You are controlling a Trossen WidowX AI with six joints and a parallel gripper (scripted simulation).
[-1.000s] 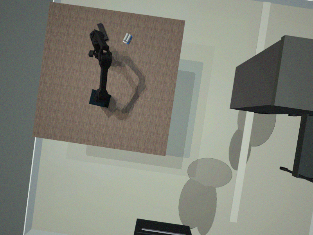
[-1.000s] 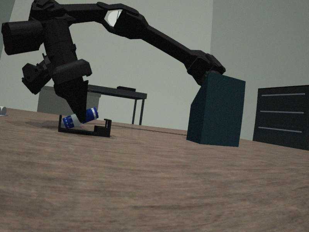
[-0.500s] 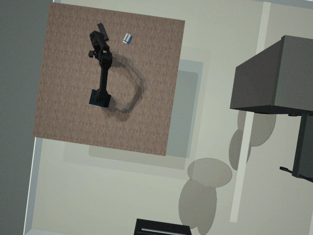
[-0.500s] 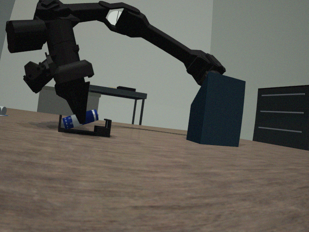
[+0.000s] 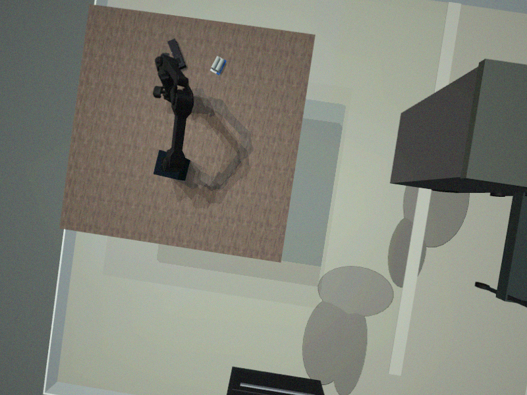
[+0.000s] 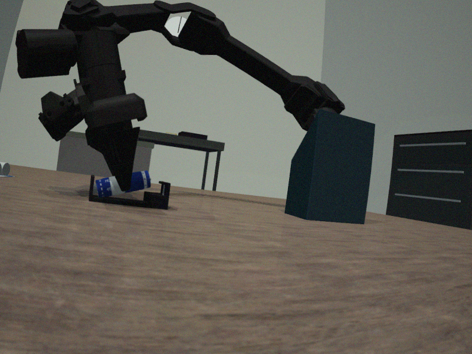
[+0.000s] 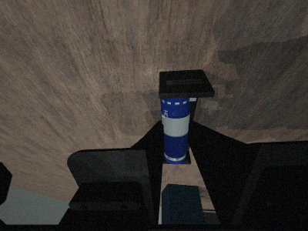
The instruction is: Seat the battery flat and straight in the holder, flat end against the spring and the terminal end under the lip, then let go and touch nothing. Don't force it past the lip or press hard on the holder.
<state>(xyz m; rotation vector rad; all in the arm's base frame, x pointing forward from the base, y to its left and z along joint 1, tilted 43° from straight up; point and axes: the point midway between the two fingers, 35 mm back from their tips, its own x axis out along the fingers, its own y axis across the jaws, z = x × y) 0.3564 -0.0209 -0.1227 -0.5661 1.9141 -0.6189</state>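
Observation:
The blue battery with a pale middle band (image 6: 104, 188) (image 7: 176, 127) is tilted over the black holder (image 5: 173, 45) (image 6: 157, 200) (image 7: 185, 83). In the exterior view its left end is low, just inside the holder's tall left wall. Its right end is raised and stands short of the notched right end post, above the raised block there. My gripper (image 6: 124, 187) (image 7: 173, 124) is shut on the battery around its middle, with the fingertips above the holder floor. In the wrist view the battery's far end meets the far wall in the picture; the contact itself is hidden.
A small white-and-blue object with two pale cylinders (image 5: 218, 64) (image 6: 3, 169) lies on the wooden table top (image 5: 246, 85) (image 6: 236, 274), to the right of the holder in the top view. The dark blue arm base (image 5: 159, 164) (image 6: 335, 171) (image 7: 182, 204) stands to the right of the gripper in the exterior view.

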